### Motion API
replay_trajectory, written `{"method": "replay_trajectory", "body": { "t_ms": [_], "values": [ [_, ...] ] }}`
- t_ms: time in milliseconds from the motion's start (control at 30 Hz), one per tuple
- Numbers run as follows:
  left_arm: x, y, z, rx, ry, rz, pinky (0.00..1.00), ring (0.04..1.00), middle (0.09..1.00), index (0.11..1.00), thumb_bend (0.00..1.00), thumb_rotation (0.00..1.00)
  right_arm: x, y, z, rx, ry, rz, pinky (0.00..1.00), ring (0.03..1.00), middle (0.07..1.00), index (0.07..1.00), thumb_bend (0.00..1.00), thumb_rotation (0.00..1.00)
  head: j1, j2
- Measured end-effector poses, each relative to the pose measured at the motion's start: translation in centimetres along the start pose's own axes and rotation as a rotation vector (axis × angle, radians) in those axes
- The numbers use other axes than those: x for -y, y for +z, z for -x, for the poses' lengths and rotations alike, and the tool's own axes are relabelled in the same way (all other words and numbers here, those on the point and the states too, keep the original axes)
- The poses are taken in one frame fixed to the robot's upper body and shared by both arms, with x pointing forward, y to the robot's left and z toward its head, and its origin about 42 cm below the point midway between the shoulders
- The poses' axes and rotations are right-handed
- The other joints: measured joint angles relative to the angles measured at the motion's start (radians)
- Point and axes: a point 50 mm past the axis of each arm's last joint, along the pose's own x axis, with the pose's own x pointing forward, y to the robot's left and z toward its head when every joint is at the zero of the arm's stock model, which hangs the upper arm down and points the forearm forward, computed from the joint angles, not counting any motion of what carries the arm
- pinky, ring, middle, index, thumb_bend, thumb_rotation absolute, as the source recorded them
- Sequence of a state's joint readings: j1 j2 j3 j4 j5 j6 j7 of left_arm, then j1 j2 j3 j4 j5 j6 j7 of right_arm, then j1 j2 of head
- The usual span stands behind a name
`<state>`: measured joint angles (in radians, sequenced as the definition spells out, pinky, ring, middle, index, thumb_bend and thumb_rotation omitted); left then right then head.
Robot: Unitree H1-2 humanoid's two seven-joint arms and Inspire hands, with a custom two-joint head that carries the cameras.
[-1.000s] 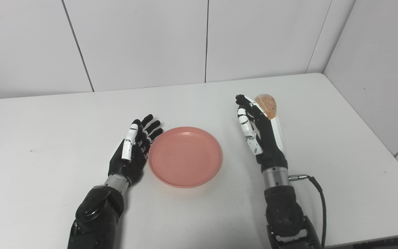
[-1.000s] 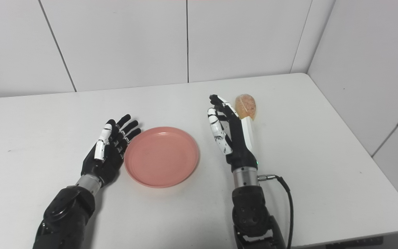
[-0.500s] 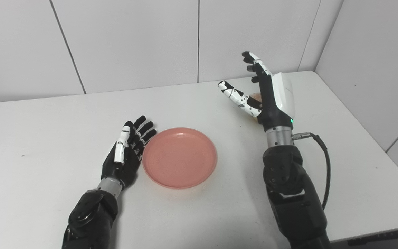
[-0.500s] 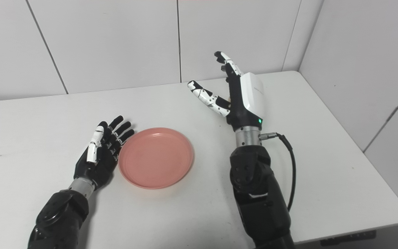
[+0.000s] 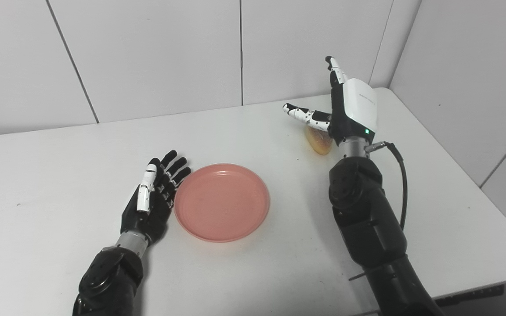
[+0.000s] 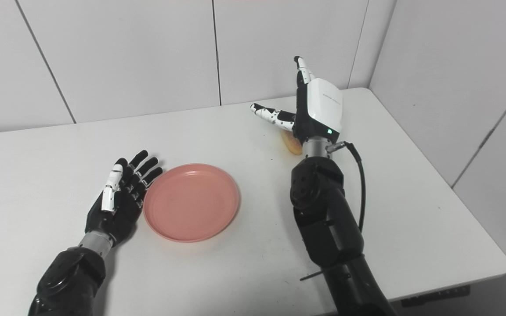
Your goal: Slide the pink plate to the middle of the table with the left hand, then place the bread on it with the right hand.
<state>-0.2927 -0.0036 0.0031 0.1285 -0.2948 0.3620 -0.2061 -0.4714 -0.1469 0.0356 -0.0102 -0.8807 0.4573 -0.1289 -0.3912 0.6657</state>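
The pink plate [image 5: 222, 202] lies flat near the middle of the white counter [image 5: 51, 175], a little toward the near edge, with nothing on it. My left robot hand [image 5: 152, 197] lies palm-up just beside the plate's left rim, its fingers spread and pointing far and a little right, holding nothing; I cannot tell whether the fingertips touch the rim. Bare counter runs all round the plate: a wide stretch to the left beyond my left arm, an open band on the far side up to the wall panels [image 5: 147, 57], and a narrower strip before the near edge.

The bread [image 5: 319, 139] sits on the counter well to the right of the plate and farther away, partly hidden behind my right wrist. My right robot hand [image 5: 345, 105] is raised above it, fingers straight up and thumb stretched out to the left, spread wide and gripping nothing. Open counter lies between bread and plate. To the right of the bread the counter carries on to its rounded far right corner by the side wall [image 5: 468, 87].
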Motion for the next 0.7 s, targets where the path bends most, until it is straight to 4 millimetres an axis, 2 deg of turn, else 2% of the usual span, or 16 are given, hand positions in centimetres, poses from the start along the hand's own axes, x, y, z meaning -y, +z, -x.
{"method": "replay_trajectory", "body": {
  "t_ms": [167, 333, 433, 700],
  "values": [
    [0.0, 0.0, 0.1, 0.001, 0.0, 0.0, 0.92, 0.899, 0.908, 0.899, 0.33, 1.0, -0.4, -1.8, -0.8, -0.103, 0.06, 0.033, 0.89, 0.973, 0.989, 1.0, 0.89, 0.62, -0.002, 0.005],
    [0.0, 0.0, 0.1, 0.001, 0.0, 0.0, 0.92, 0.903, 0.912, 0.901, 0.34, 1.0, -1.3, -2.3, -1.7, -0.142, 0.098, 0.072, 0.95, 0.994, 0.998, 1.0, 0.91, 0.66, 0.0, 0.008],
    [0.0, 0.0, 0.1, 0.001, -0.001, 0.0, 0.92, 0.904, 0.912, 0.901, 0.33, 1.0, -2.0, -2.6, -2.4, -0.164, 0.131, 0.111, 0.96, 0.998, 1.0, 1.0, 0.92, 0.71, 0.0, 0.012],
    [0.0, 0.0, 0.2, 0.002, -0.002, 0.0, 0.92, 0.902, 0.91, 0.899, 0.34, 1.0, -3.6, -4.7, -3.2, -0.252, 0.192, 0.154, 0.97, 1.0, 1.0, 1.0, 0.97, 0.69, 0.009, 0.02]
  ]
}}
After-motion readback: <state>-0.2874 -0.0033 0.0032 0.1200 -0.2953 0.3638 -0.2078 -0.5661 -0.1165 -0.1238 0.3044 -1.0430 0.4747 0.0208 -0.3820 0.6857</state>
